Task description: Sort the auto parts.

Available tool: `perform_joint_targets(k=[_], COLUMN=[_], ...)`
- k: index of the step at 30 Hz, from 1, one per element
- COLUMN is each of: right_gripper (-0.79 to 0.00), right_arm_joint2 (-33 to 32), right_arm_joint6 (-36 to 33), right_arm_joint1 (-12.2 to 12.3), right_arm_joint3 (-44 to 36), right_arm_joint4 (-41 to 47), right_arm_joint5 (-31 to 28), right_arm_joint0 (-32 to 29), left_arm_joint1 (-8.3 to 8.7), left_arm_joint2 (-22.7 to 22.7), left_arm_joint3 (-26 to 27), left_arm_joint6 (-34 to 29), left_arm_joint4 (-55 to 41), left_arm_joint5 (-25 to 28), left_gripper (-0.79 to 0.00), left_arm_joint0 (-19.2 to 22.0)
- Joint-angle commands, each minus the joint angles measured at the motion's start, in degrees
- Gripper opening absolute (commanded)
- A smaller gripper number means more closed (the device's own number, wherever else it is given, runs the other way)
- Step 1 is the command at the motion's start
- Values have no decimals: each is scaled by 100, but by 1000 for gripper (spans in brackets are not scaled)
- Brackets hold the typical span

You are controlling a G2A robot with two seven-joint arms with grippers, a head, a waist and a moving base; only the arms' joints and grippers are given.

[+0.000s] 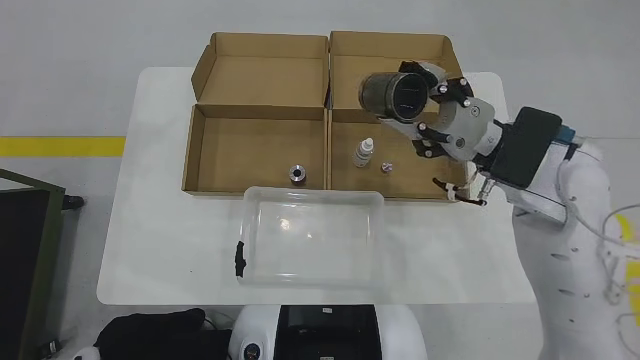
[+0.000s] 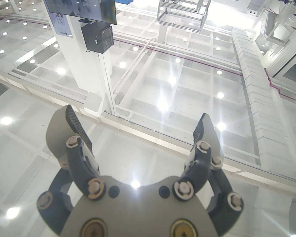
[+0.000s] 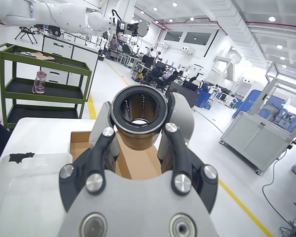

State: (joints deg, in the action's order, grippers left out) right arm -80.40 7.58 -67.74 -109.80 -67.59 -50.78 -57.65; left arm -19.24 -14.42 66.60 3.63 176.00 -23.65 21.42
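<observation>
Clamped between the fingers of the right gripper (image 3: 141, 117) is a dark, hollow cylindrical bearing (image 3: 138, 136), held by its sides with one open end turned toward the wrist camera. It hangs in the air above the far side of the right cardboard box (image 1: 350, 182), touching neither the box nor the bench (image 1: 160, 160). On that box's floor a small white bottle (image 1: 364, 151) stands upright with a small metal piece (image 1: 385, 168) just beside it. The left cardboard box (image 1: 250, 150), touching the right one along a shared wall, holds one metal ring (image 1: 298, 172). Just in front of both boxes, on the robot's side, sits a clear plastic tray (image 1: 310, 240). Fingers of the left gripper (image 2: 137, 119) are spread wide with nothing between them, pointing up at the ceiling.
</observation>
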Motion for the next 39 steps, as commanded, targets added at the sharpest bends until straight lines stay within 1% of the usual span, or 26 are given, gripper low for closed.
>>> perform_joint_targets(k=[1, 12, 24, 29, 39], right_gripper=[-785, -785, -785, -785, -785], right_arm_joint2=[147, 1048, 2191, 2558, 3084], right_arm_joint6=[-6, -131, -208, -435, -555], right_arm_joint1=[-9, -92, -277, -354, -529], right_arm_joint3=[101, 787, 1751, 2219, 3065], right_arm_joint4=[-10, -54, -76, -29, -24], right_arm_joint5=[-26, -83, -46, -79, 56], right_arm_joint0=[98, 645, 1015, 1163, 1495], left_arm_joint1=[0, 0, 0, 0, 0], left_arm_joint2=[0, 0, 0, 0, 0], left_arm_joint3=[0, 0, 0, 0, 0], left_arm_joint6=[0, 0, 0, 0, 0], left_arm_joint4=[0, 0, 0, 0, 0], left_arm_joint5=[0, 0, 0, 0, 0], left_gripper=[0, 0, 0, 0, 0], left_arm_joint0=[0, 0, 0, 0, 0])
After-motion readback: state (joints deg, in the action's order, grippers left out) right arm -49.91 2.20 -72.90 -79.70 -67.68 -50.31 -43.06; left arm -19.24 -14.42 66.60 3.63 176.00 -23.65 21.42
